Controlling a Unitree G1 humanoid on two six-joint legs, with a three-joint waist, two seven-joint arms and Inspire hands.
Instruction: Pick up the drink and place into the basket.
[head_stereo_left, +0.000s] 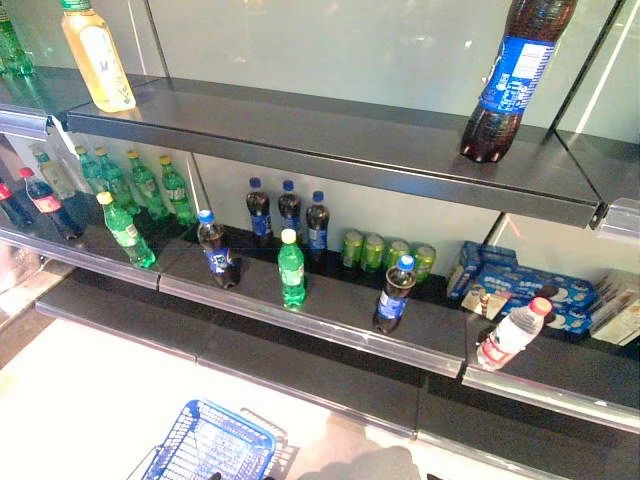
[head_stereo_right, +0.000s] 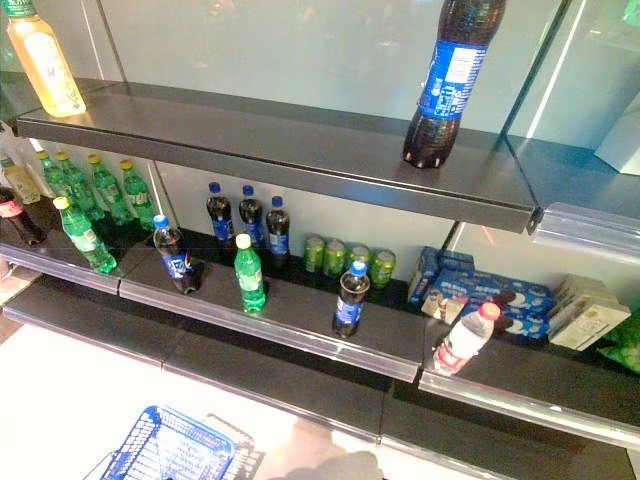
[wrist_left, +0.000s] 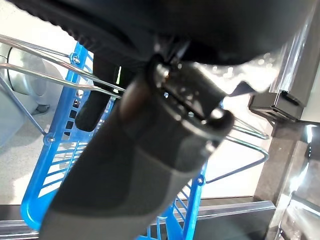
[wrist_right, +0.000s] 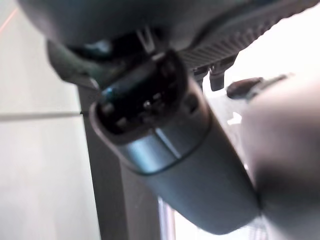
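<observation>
From the left eye view I see a dark three-level shelf (head_stereo_left: 330, 150). On the top level stand a yellow drink bottle (head_stereo_left: 97, 55) at the left and a big cola bottle (head_stereo_left: 512, 75) with a blue label at the right; I can't read either label. On the middle level, green soda bottles (head_stereo_left: 140, 190) crowd the left end, and three dark bottles (head_stereo_left: 288, 212) stand at the back beside a row of green cans (head_stereo_left: 388, 253). Nearer the front edge stand a dark blue-capped bottle (head_stereo_left: 216, 250), a green bottle (head_stereo_left: 291, 268) and another dark bottle (head_stereo_left: 394, 295), each apart from the others. To the right, a clear bottle with a pink cap (head_stereo_left: 513, 333) leans in front of blue boxes (head_stereo_left: 520, 285). The blue basket (head_stereo_left: 212, 440) sits low at the bottom edge, with no drink in it that I can see.

The right eye view gives the same shelf and adds pale packets (head_stereo_right: 590, 315) right of the blue boxes.

In the left wrist view my left hand (wrist_left: 95, 107) sits against the basket's wire handle (wrist_left: 60, 75), a dark finger crossing the wire; I cannot tell whether it grips. The arm blocks most of the rest.

In the right wrist view my right hand (wrist_right: 245, 87) fills much of the view, but I cannot tell its state; a pale panel, a dark shelf edge and the bright floor show behind it.
</observation>
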